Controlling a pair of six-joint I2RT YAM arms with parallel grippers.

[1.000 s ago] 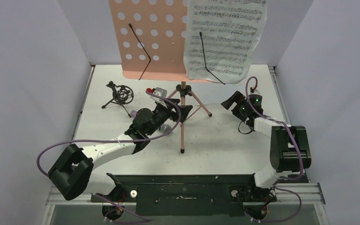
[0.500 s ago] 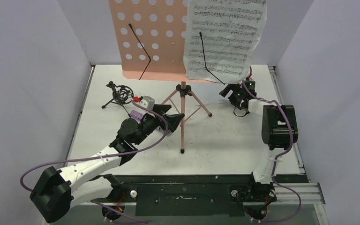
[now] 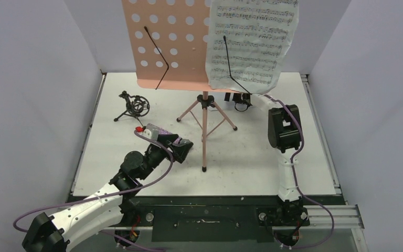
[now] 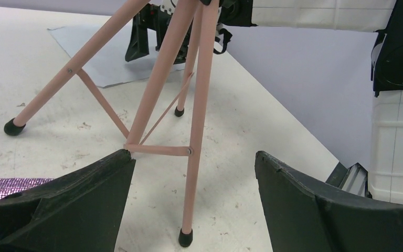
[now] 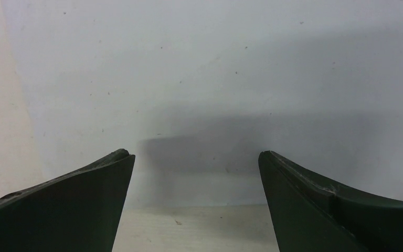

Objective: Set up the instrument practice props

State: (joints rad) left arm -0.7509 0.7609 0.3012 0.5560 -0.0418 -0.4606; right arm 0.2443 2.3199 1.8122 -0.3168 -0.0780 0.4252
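Observation:
The pink music stand stands at the table's middle, with one sheet-music page on the right half of its perforated desk. A second page lies flat on the table behind the tripod legs. My right gripper reaches under the desk and hangs open just above that page, nothing between its fingers. My left gripper is open and empty, the near pink leg just ahead of it. The purple glitter microphone lies on the table beside its left finger. The black mic holder stands far left.
The stand's three feet spread between the two arms; the near foot is closest to me. The right arm's upright elbow stands right of the tripod. Walls close in the table on three sides.
The left arm has drawn back toward me, away from the tripod, its jaws a little wider. The right arm has folded upright and swung its gripper far back under the stand's desk.

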